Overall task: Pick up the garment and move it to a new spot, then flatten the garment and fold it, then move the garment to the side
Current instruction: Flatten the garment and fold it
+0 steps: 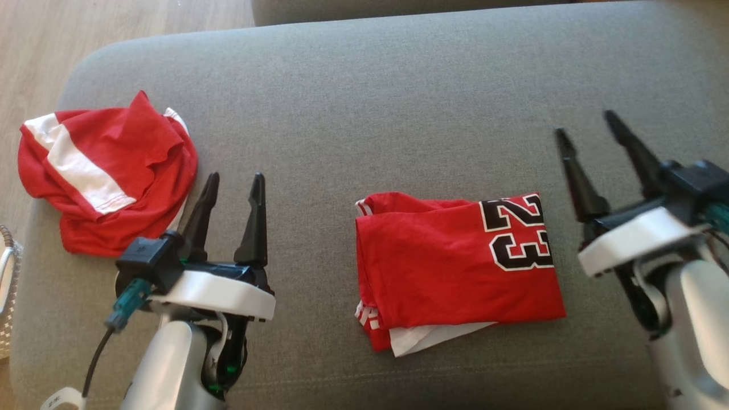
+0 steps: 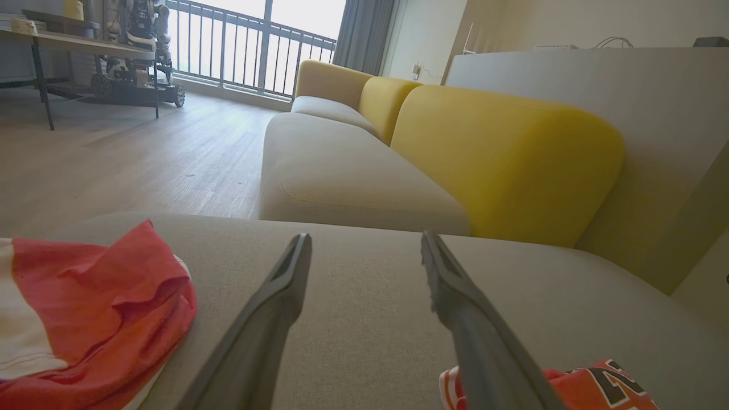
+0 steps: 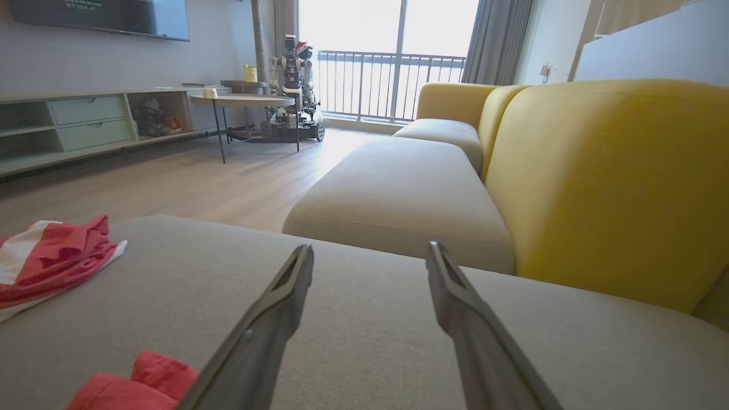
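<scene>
- Folded red jersey (image 1: 455,267): laid flat mid-cushion, between the grippers, long axis left to right, "23" at its right end.
- Grey cushion (image 1: 370,114): bare fabric is seen beyond the jersey.
- Left gripper (image 1: 234,181), right gripper (image 1: 586,122): jaws are spread, nothing is held.

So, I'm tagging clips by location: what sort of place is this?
Most likely a home living room: a yellow-backed sofa, a wall-mounted TV over a low cabinet, and a wooden floor.
</scene>
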Robot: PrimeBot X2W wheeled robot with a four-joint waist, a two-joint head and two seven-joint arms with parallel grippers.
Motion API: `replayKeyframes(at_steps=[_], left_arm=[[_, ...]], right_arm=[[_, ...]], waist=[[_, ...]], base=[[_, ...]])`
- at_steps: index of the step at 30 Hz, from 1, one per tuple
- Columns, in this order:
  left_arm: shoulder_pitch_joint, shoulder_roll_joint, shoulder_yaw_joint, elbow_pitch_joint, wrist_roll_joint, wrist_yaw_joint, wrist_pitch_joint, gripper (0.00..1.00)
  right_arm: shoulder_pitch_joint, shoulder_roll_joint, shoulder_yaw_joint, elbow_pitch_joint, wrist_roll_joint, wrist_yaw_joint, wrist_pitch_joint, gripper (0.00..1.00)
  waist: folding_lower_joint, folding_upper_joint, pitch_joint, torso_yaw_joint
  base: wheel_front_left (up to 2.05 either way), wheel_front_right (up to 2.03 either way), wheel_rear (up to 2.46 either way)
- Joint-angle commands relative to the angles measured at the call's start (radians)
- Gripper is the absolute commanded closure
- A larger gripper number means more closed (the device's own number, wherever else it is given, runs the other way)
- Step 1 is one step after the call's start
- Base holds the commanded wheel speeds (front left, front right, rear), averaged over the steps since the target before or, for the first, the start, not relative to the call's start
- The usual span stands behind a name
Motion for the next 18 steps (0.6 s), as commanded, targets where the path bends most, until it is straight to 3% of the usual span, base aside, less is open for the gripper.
replayKeyframes(at_steps=[1, 3, 7, 14, 18], left_arm=[[-0.037, 0.003, 0.041, -0.046, 0.002, 0.011, -0.012, 0.0], [-0.036, 0.003, 0.04, -0.058, 0.008, 0.017, -0.012, 0.0], [-0.019, 0.003, 0.052, -0.068, 0.041, 0.03, -0.012, 0.0], [0.033, 0.003, 0.08, -0.113, 0.09, 0.049, -0.012, 0.0], [0.065, 0.003, 0.097, -0.138, 0.099, 0.083, -0.012, 0.0]], right_arm=[[0.008, -0.01, -0.008, -0.04, -0.018, 0.0, -0.031, 0.0], [0.03, -0.037, -0.028, -0.05, -0.105, 0.0, -0.087, 0.0], [0.093, -0.002, -0.089, -0.056, -0.204, 0.0, -0.161, 0.0], [0.16, 0.097, -0.185, -0.067, -0.224, 0.0, -0.195, 0.0], [0.169, 0.126, -0.199, -0.101, -0.218, 0.0, -0.196, 0.0]], waist=[[0.0, 0.0, 0.001, -0.003], [0.0, 0.0, 0.002, -0.006], [0.0, 0.0, 0.001, -0.012], [0.0, 0.0, -0.002, -0.023], [0.0, 0.0, 0.004, -0.031]], base=[[0.0, 0.0, 0.0], [0.0, 0.0, 0.0], [0.0, 0.0, 0.0], [0.0, 0.0, 0.0], [0.0, 0.0, 0.0]])
